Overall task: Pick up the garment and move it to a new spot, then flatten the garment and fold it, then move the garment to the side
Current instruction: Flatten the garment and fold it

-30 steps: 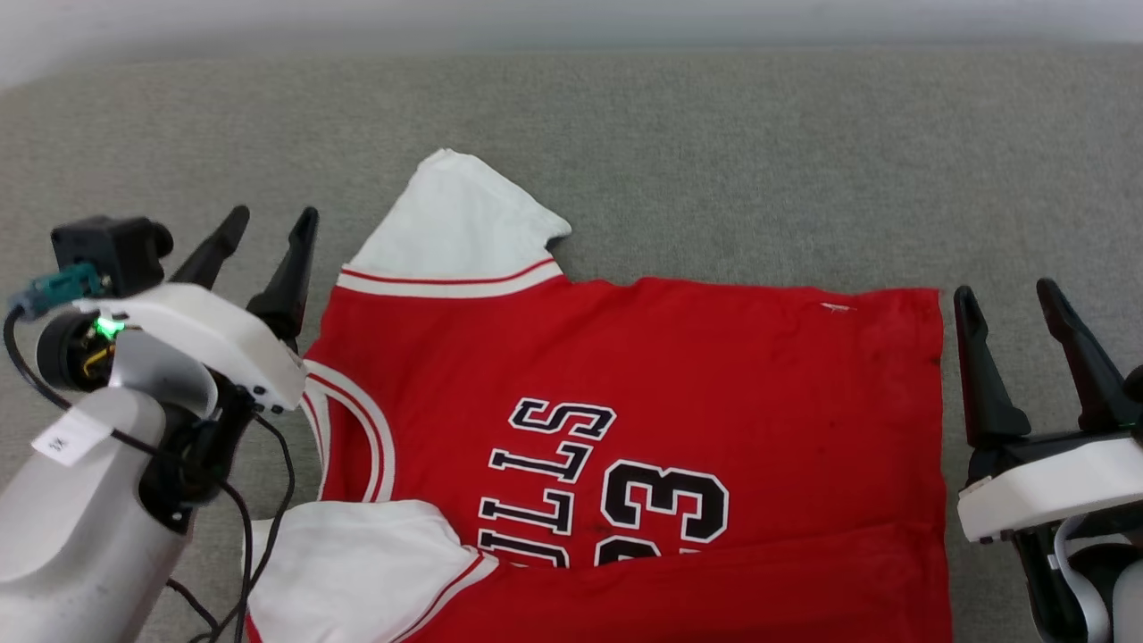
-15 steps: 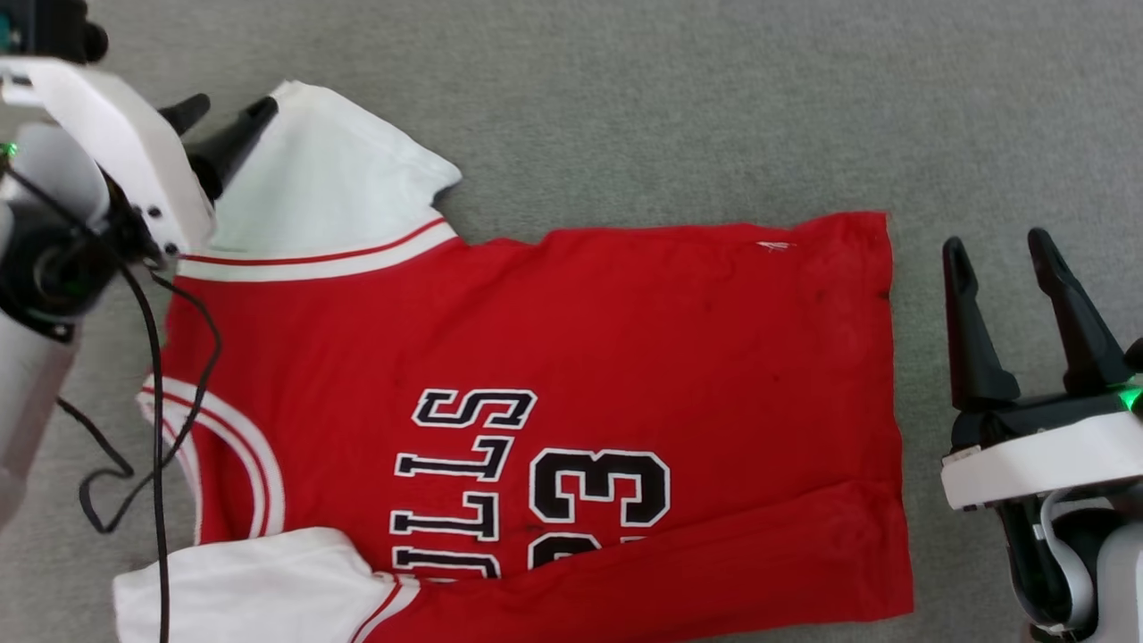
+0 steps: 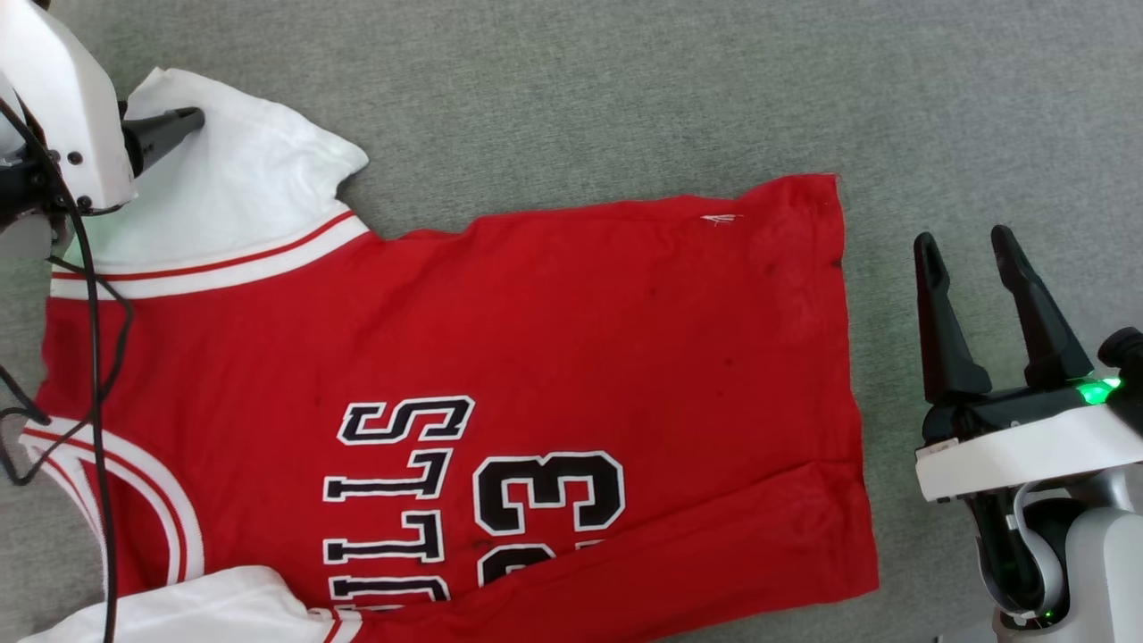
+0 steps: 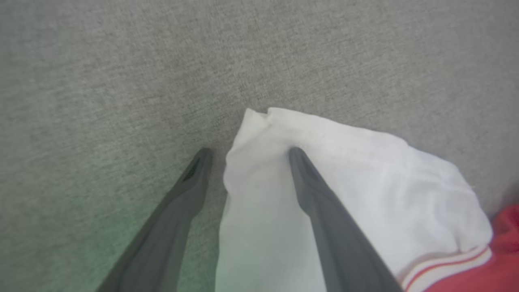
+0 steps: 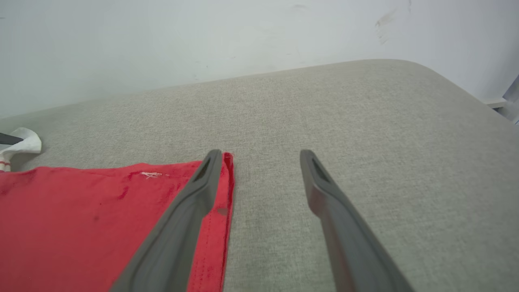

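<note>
The garment (image 3: pixel 580 339), a red jersey with white sleeves and black "BULLS 23" lettering, lies on the grey cushion (image 3: pixel 625 89) with its near side folded over part of the lettering. My left gripper (image 4: pixel 250 152) stands open at the tip of the far white sleeve (image 4: pixel 365 182): one finger rests on the sleeve, the other is over bare cushion, with the sleeve's edge between them. In the head view one left finger (image 3: pixel 165 129) shows on that sleeve. My right gripper (image 3: pixel 963 239) is open just off the hem; its left finger (image 5: pixel 202 178) overlaps the hem's far corner (image 5: pixel 227 162).
The left arm's black cable (image 3: pixel 94 357) hangs over the jersey's shoulder side. A pale wall (image 5: pixel 202 40) rises behind the cushion, whose rounded edge (image 5: pixel 466 93) drops off at the right. Bare cushion lies beyond and right of the hem.
The head camera has tilted down, shifting the whole picture. My left gripper has moved from beside the collar out to the far sleeve's tip. The right gripper has come down a little, still near the hem.
</note>
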